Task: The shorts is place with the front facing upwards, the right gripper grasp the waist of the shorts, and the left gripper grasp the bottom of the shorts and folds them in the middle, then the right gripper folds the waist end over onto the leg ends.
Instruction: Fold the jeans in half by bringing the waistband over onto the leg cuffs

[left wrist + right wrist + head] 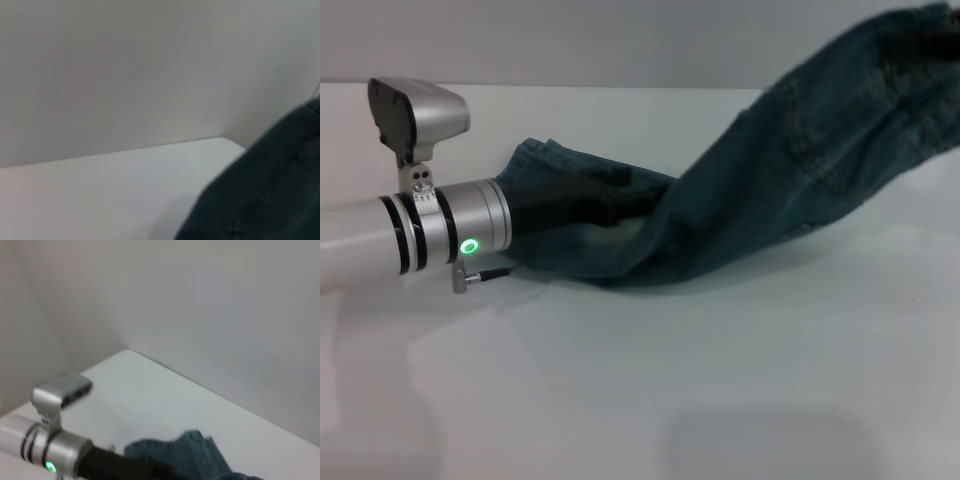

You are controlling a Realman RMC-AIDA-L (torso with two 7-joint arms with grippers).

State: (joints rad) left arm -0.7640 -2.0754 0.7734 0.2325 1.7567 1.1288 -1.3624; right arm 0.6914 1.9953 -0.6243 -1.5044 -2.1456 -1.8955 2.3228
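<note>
The blue-green denim shorts [770, 170] stretch from the table's middle up to the top right corner of the head view, where that end hangs lifted off the table. The bottom of the shorts [545, 165] lies bunched on the white table at the lower, left end. My left gripper [620, 200], black behind a silver cylinder with a green ring, reaches in from the left and is closing on the denim there. The same gripper [135, 467] and denim [190, 455] show in the right wrist view. Dark denim [270, 190] fills a corner of the left wrist view. The waist and my right gripper are at the top right of the head view.
The white table [640, 380] extends broadly in front of the shorts. A plain grey wall [570, 40] stands behind the table's far edge. A grey camera housing [415, 115] sits on top of the left wrist.
</note>
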